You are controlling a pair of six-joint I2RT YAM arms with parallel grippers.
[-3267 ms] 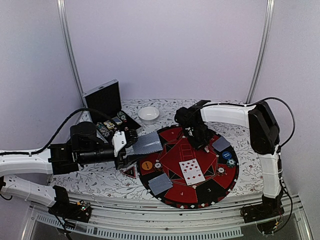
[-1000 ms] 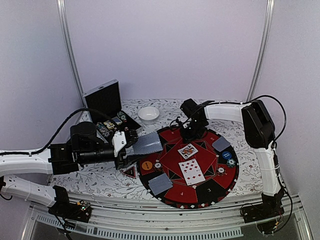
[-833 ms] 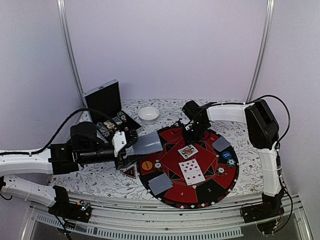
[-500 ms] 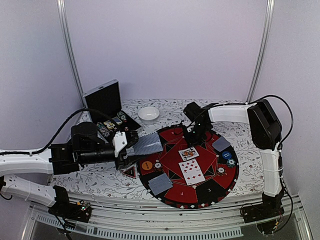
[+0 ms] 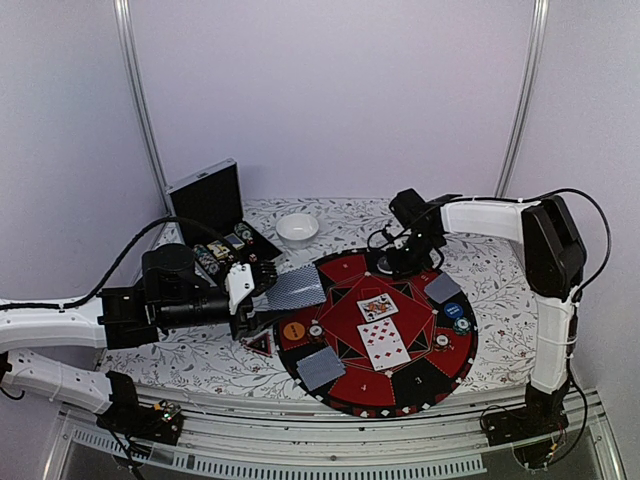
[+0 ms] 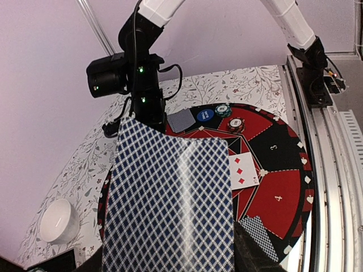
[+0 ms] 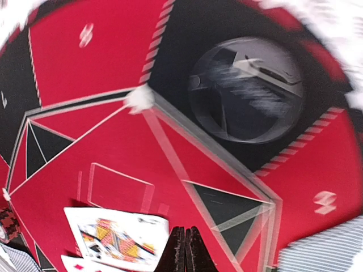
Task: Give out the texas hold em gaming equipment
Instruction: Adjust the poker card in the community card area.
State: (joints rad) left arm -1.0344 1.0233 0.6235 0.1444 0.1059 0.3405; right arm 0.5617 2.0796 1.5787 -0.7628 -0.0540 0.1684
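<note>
My left end effector [image 5: 263, 294] gripped the deck of cards [image 5: 297, 288] at the mat's [image 5: 345, 272] left edge, backs up, long axis pointing toward the mat's centre. My right end effector [image 5: 402, 262] hung pinched closed and empty over the mat's far edge, beyond the face card [image 5: 377, 306].

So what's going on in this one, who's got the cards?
The left gripper holds a deck of cards, backs up, at the left edge of the felt mat. The right gripper is shut and empty, hovering over the mat's far side. Three cards lie face up in the middle of the mat: a face card and two diamonds cards. Nearer the rim are two pairs of face-down cards, an orange disc, a blue disc and a few chips.
</note>
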